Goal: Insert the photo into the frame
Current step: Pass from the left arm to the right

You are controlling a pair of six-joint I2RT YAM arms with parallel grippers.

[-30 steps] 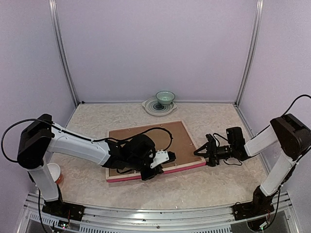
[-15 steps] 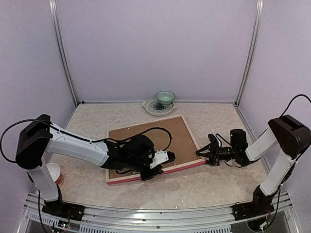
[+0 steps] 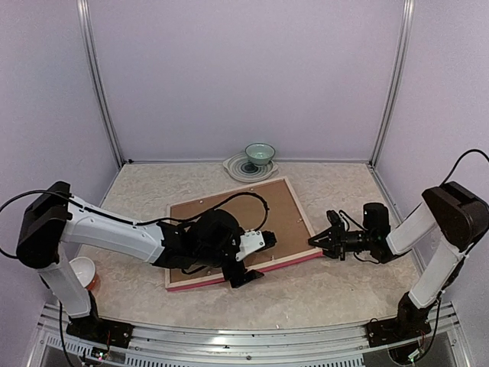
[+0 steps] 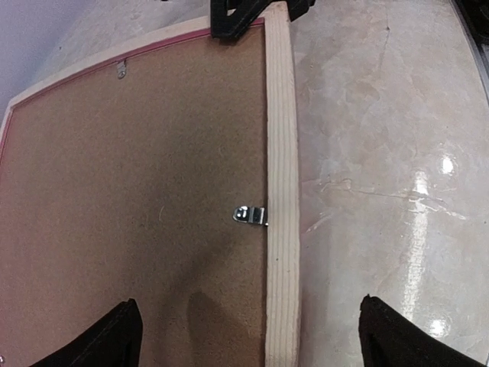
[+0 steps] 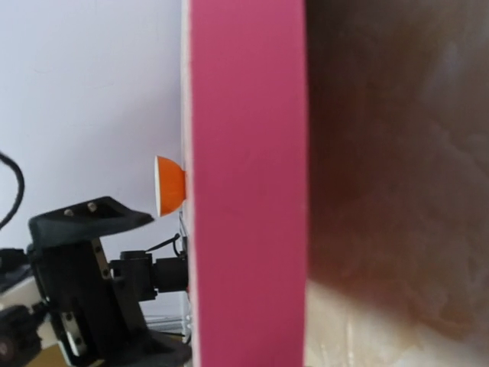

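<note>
The frame (image 3: 294, 261) lies face down on the table, pink edge toward me, pale wood rail (image 4: 281, 153) up. Brown hardboard backing (image 3: 229, 210) fills it, and a small metal clip (image 4: 249, 215) sits at the near rail. The photo is hidden. My left gripper (image 3: 254, 260) hovers over the near rail with its jaws wide open, one finger (image 4: 122, 340) above the backing and the other above the table. My right gripper (image 3: 316, 241) is at the frame's right corner, shut on the rail. The pink face (image 5: 244, 191) runs down the middle of the right wrist view, which does not show the fingers.
A green bowl (image 3: 260, 154) stands on a pale plate (image 3: 237, 167) at the back wall. An orange and white cup (image 3: 82, 271) sits by the left arm's base. Bare marbled tabletop (image 4: 382, 153) lies right of the frame.
My left gripper has opened wide above the near rail. My right gripper has closed in on the frame's right corner, and the frame has shifted slightly.
</note>
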